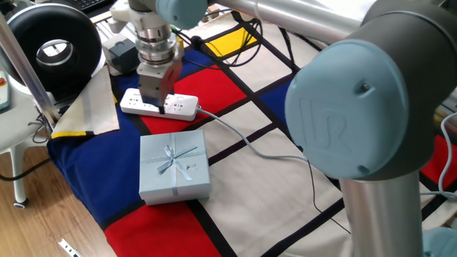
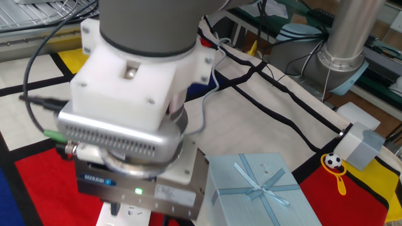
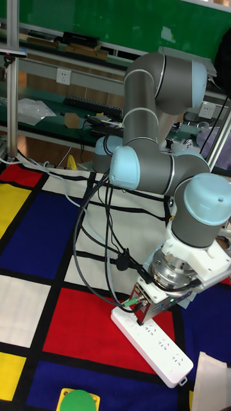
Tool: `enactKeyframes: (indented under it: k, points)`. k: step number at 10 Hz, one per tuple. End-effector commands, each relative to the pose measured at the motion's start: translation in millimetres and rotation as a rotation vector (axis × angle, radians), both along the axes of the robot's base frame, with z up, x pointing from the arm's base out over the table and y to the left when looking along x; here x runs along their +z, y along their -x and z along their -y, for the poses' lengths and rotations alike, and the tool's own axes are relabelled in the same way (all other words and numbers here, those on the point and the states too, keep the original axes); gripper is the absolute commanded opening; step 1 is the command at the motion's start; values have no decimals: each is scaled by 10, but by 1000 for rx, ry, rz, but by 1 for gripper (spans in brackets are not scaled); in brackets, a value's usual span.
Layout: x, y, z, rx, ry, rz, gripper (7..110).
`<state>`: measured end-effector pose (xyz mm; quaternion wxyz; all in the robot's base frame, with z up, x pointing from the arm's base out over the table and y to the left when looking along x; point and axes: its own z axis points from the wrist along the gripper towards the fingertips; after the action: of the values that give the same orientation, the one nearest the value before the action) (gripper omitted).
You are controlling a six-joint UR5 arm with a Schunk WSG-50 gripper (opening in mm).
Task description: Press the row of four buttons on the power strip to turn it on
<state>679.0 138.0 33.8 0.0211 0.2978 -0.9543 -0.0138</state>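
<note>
Lying on a red patch of the checked cloth [image 1: 235, 171] on the tabletop is the white power strip [image 1: 158, 105]. Right over its middle hangs the robot's hand [image 1: 153, 91], and the big arm hides most of the strip in the other fixed view. The hand is partly open, and it holds nothing that I can see.

Just beside the strip sits a pale blue gift box [image 1: 173, 166] with a ribbon. A black round thing [image 1: 53, 48] stands well apart at the cloth's edge. A green button [image 3: 77, 401] peeks in low in the tall fixed view.

The strip lies flat, its long side running along the box's far edge. Its grey cable [image 1: 246, 142] trails away from one end across the cloth.
</note>
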Motion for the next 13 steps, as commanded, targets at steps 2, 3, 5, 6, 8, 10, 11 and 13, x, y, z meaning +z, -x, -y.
enactKeyframes:
  k: [2,3,5,6,8,10,11,13]
  points:
    - [-74,-164,-124,-15,-5,9,66]
    - [-94,-165,-104,-17,0,8,66]
    - [-173,-213,-122,-24,-5,12,66]
    - [-203,-211,-115,-29,2,16,66]
    - [-224,-186,-89,-29,5,16,66]
    - [-216,-162,-72,-35,13,13,66]
    - [-215,-162,-71,-37,13,13,66]
    - [-219,-163,-61,-37,16,13,66]
